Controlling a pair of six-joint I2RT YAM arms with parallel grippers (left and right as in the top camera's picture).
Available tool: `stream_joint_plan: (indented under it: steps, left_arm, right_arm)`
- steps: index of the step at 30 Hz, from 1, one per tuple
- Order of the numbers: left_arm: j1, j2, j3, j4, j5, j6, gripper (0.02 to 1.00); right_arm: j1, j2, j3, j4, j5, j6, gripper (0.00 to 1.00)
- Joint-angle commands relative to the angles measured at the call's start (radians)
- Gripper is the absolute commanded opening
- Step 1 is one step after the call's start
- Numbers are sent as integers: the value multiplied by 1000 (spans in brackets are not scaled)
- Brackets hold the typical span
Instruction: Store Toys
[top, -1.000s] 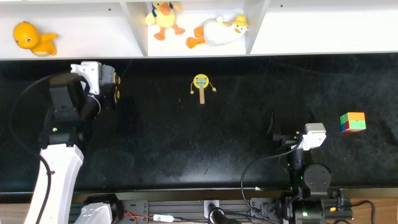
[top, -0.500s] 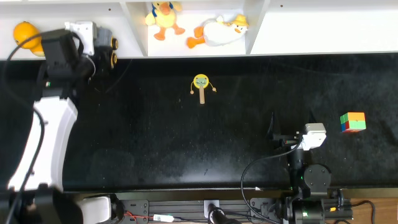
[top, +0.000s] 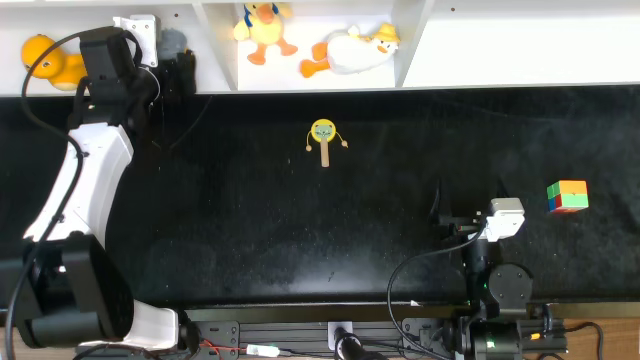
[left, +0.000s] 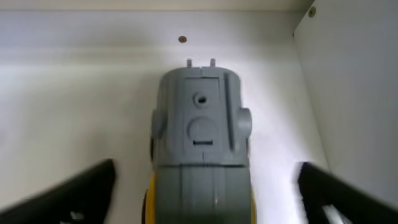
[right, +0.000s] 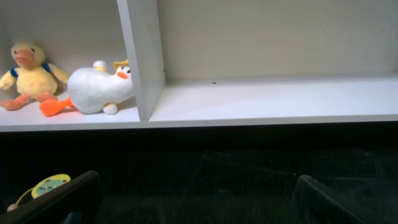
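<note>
A grey toy vehicle with yellow wheels (left: 200, 137) stands inside the left shelf compartment (left: 74, 106), close to its right wall. My left gripper (top: 178, 68) is at that compartment's mouth; its fingers (left: 81, 193) stand open on either side of the toy, with gaps showing. On the black table lie a yellow rattle drum (top: 323, 136) and a colour cube (top: 567, 196). My right gripper (right: 199, 202) rests open well above the table at the front right (top: 441, 212), facing the shelf.
An orange duck (top: 50, 58) shares the left compartment. A yellow duck plush (top: 265, 28) and a white goose plush (top: 350, 50) lie in the middle compartment. The right compartment (right: 280, 93) has bare floor. Dividers (right: 142, 56) separate the compartments.
My left arm has swung from the table's left side up into the left shelf compartment, carrying the grey toy with it. The right arm has not moved.
</note>
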Motion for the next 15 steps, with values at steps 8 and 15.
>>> stream_joint_plan:
  steps: [8, 15]
  left_arm:
    - [-3, -153, -49, -158, -111, 5, 998]
    - [-4, -547, -381, -187, -216, 5, 998]
  right_arm:
    - [6, -9, -14, 6, 8, 0, 996]
    - [6, -9, -14, 5, 8, 0, 996]
